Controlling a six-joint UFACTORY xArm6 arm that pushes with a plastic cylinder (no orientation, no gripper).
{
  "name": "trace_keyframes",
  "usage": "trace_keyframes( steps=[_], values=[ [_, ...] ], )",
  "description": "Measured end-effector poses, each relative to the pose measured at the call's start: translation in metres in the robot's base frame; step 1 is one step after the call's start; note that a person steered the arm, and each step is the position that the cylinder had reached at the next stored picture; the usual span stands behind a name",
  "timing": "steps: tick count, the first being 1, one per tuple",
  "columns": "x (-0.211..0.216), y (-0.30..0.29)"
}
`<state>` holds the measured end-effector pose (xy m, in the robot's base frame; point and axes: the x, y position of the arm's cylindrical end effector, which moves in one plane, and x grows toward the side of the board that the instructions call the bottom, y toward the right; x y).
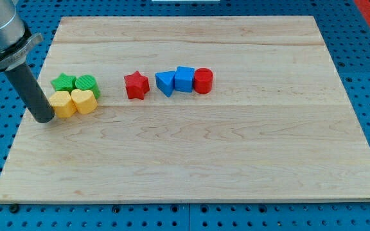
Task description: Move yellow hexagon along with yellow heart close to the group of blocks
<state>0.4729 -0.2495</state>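
Note:
The yellow hexagon [62, 104] lies at the view's left of the wooden board, touching the yellow heart [84, 101] on its right. A green star [63, 82] and a green round block [87, 85] sit just above them. My tip [44, 119] stands right at the hexagon's left side, touching or nearly touching it. Further to the view's right are a red star [136, 85], a blue triangular block [165, 82], a blue cube [184, 79] and a red cylinder [203, 81].
The wooden board [191, 154] lies on a blue perforated table. Its left edge is close to my tip.

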Motion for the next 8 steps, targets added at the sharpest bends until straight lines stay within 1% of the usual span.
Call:
trace_keyframes(
  steps=[1, 2, 3, 4, 6, 7, 8],
  values=[
    [0.0, -0.052],
    [-0.007, -0.055],
    [-0.021, -0.046],
    [-0.025, -0.02],
    [-0.025, 0.054],
    [-0.025, 0.066],
    [-0.019, 0.051]
  ],
)
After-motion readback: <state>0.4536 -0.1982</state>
